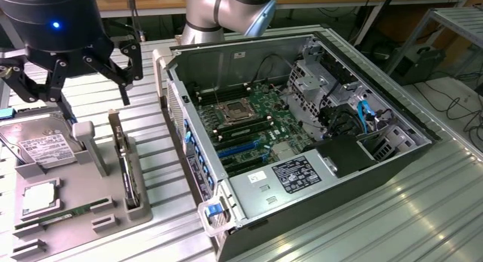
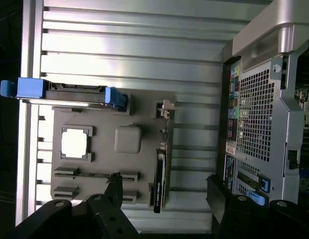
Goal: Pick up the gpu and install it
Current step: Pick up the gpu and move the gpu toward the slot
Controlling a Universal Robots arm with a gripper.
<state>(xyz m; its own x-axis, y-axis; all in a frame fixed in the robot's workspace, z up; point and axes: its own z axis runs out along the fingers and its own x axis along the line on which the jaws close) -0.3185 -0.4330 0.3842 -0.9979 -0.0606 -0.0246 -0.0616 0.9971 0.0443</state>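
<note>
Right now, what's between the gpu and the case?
Just bare table slats, seen in both views, between the gpu, standing on edge in the gray tray, and the case.

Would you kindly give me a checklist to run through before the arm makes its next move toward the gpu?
1. Pincer open and empty: ok.
2. gpu standing on edge in its slot on the grey tray: ok.
3. gpu lined up between the pincer's fingers in the wrist view: ok.
4. Computer case side open, motherboard exposed: ok.
5. Blue slots free of cables: cannot tell.
</note>
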